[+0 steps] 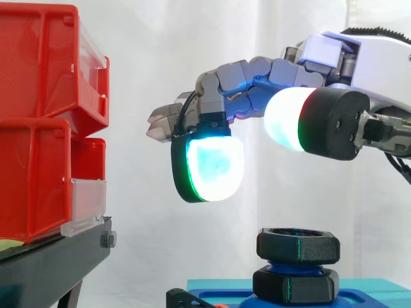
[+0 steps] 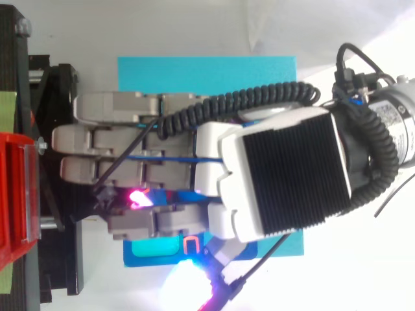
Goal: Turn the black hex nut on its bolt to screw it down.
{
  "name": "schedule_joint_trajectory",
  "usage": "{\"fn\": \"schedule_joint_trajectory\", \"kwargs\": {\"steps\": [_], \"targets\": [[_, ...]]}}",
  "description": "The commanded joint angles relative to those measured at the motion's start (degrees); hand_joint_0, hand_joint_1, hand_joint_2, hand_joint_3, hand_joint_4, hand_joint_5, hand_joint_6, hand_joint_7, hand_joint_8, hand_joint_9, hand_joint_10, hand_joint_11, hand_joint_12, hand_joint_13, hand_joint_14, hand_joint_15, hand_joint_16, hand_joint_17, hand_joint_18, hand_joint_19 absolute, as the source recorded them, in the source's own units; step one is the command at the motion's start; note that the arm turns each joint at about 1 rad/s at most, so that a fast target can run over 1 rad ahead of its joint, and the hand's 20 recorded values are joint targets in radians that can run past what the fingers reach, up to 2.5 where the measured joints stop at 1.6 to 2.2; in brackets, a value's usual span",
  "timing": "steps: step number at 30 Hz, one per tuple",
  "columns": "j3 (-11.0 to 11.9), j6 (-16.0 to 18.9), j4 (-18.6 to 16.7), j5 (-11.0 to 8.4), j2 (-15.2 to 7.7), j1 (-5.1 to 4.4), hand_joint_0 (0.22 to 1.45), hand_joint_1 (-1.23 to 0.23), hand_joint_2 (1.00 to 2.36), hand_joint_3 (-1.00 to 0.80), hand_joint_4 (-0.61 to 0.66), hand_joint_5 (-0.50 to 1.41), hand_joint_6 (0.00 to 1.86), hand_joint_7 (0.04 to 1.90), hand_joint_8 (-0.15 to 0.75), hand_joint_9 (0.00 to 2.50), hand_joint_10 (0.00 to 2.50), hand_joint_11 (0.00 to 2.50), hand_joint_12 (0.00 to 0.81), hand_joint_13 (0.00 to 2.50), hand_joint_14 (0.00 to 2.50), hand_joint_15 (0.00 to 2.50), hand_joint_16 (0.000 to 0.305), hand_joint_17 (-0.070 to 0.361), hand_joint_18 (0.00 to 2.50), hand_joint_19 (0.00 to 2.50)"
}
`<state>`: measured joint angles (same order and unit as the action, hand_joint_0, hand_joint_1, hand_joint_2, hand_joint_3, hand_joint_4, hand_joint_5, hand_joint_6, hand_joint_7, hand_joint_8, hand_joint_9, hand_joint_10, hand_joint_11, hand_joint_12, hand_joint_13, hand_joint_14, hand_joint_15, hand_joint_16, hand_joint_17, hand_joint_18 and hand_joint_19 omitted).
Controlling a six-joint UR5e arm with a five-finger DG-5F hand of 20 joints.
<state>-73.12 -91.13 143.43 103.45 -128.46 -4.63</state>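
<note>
Below hand (image 1: 257, 77), hex nut (image 1: 298, 246), bolt (image 1: 292, 265) half-hidden

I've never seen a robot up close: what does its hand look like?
The hand is built of blocky grey segmented fingers, with a black ribbed plate on its back. Two of its fingertips are thick rounded pads glowing white-cyan, edged green in black shells; the top view shows one magenta. The arm behind is pale grey.

From above, the robot hand (image 2: 279, 175) hid the black nut (image 1: 298, 246) and much of the blue base (image 2: 207, 71). Side-on, the edges cropped the red bins (image 1: 38, 115) and that base.
</note>
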Motion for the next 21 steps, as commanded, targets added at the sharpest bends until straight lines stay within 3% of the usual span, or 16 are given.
{"fn": "schedule_joint_trajectory", "kwargs": {"steps": [1,9,21], "targets": [[0.0,-0.5,1.0,-2.12,0.0,-1.53,0.53,-0.21,1.0,-0.5,0.27,-0.05,0.54,1.37,0.284,0.62,0.0,0.0,0.343,0.42,0.0,0.0,0.054,0.121,0.24,0.0],[0.0,-1.6,2.6,-4.05,0.0,-3.63,0.53,-0.21,1.0,-0.5,0.27,-0.05,0.6,1.31,0.287,0.65,0.0,0.0,0.341,0.43,0.0,0.0,0.054,0.12,0.24,0.0],[-0.1,-1.8,3.2,-4.05,-0.1,-3.99,0.53,-0.21,1.0,-0.5,0.26,-0.05,0.59,1.32,0.287,0.66,0.0,0.0,0.342,0.43,0.0,0.0,0.054,0.121,0.25,0.0]]}}
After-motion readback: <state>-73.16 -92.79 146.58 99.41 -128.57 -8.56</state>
